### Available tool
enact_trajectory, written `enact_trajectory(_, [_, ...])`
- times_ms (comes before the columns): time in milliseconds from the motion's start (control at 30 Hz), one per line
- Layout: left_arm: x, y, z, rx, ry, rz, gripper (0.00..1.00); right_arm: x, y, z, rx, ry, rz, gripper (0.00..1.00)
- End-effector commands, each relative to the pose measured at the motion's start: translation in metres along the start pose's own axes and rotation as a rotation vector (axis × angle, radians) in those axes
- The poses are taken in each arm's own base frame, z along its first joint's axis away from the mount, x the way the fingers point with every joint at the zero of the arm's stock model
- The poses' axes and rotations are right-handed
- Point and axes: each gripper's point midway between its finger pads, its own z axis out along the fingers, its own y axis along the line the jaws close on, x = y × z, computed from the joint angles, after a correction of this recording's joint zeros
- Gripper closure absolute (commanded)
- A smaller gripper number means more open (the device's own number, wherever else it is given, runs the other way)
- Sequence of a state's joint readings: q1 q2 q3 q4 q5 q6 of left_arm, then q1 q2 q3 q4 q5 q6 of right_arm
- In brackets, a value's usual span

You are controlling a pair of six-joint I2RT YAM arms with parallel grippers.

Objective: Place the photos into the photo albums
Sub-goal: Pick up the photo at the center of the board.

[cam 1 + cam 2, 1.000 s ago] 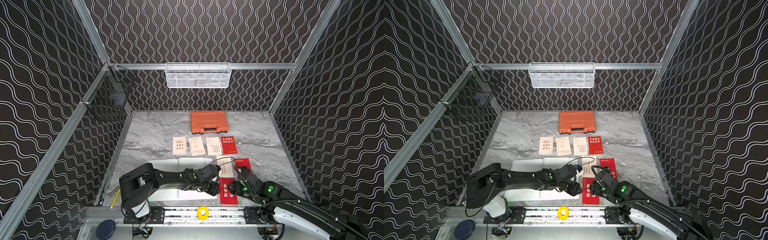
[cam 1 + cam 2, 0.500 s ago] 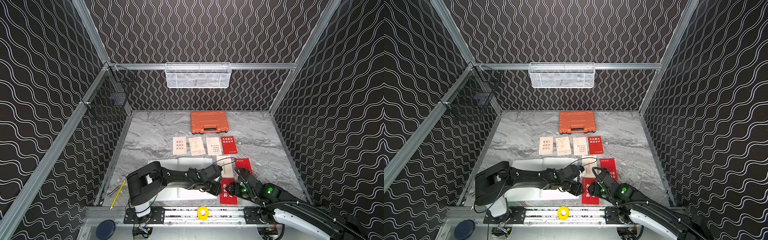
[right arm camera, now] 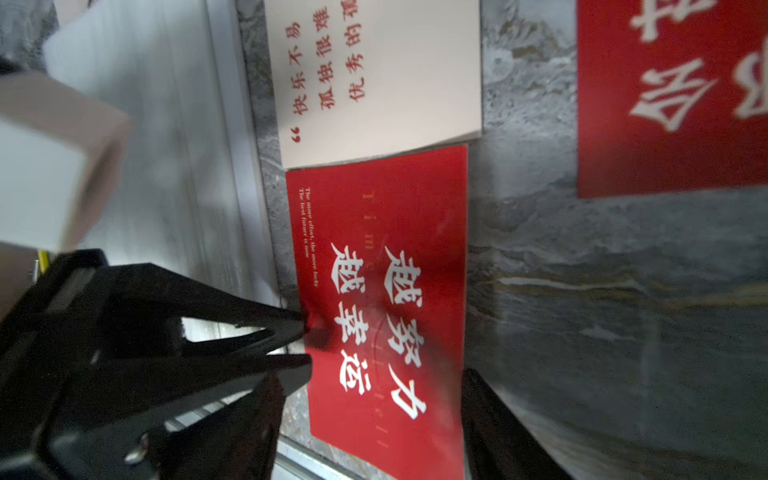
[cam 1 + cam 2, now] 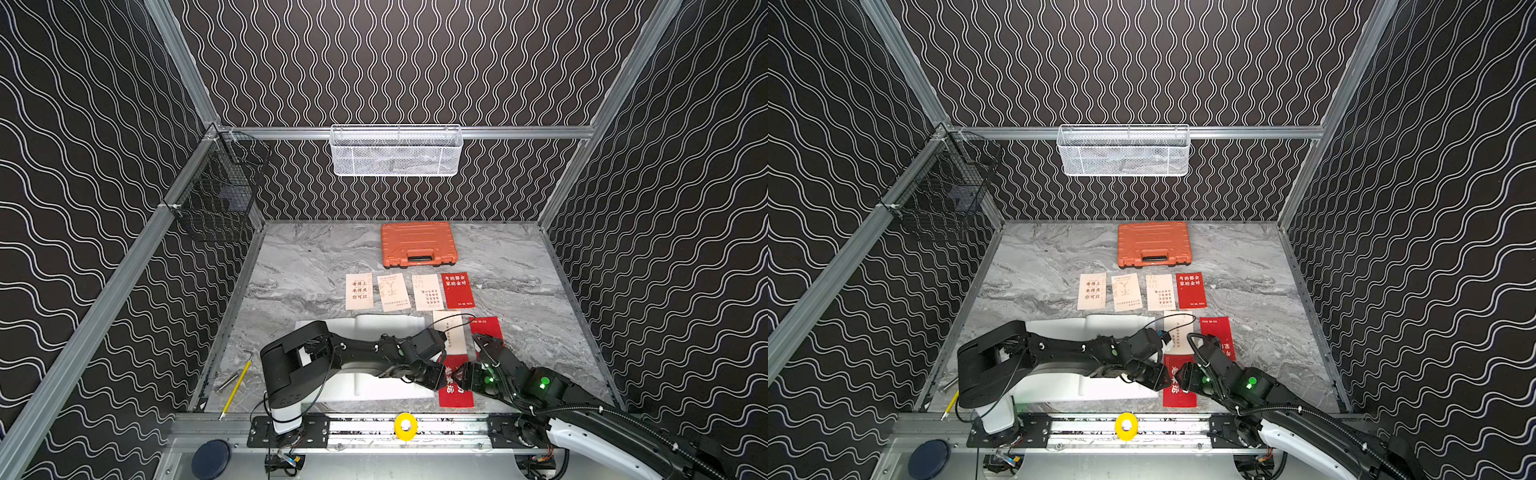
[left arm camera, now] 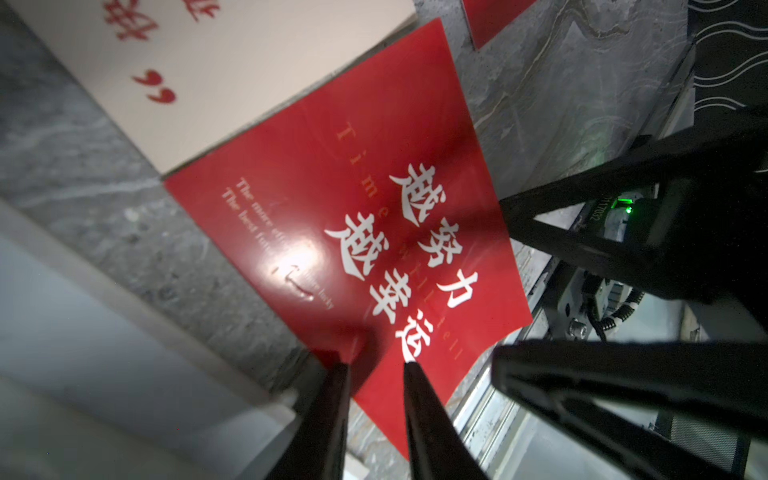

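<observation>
Glossy red card (image 5: 374,166) on smooth grey marbled tabletop (image 5: 561,104), beside matt cream card (image 5: 249,62).

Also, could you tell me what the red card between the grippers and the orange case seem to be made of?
Red card: probably glossy coated paper; a glare spot shows and its edge creases.
Orange case: apparently moulded plastic, matte, with ribbed lid and recessed handle.

The nearest red card (image 3: 382,316) carried the white characters 越努力越幸运, beside small English lines beginning "The more effort, the more lucky". The cream card (image 3: 395,83) next to it bore red 快乐不易 and 孤独很难. In a top view, the far red card (image 4: 457,290) read 考的都会 蒙的全对 and "TO BE NO1".
</observation>
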State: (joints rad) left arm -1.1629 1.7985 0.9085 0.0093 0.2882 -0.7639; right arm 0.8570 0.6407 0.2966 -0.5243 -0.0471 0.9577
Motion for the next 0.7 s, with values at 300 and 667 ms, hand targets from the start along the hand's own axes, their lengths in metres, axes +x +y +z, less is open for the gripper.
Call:
enact_trajectory(300, [0.010, 0.030, -0.008, -0.032, 0.030, -0.073, 0.72, 0.001, 0.027, -0.013, -0.109, 0.034, -0.036, 0.43])
enact_trajectory(667, [0.006, 0.027, -0.010, 0.003, 0.036, -0.059, 0.74, 0.005, 0.034, -0.004, -0.126, 0.068, -0.063, 0.53])
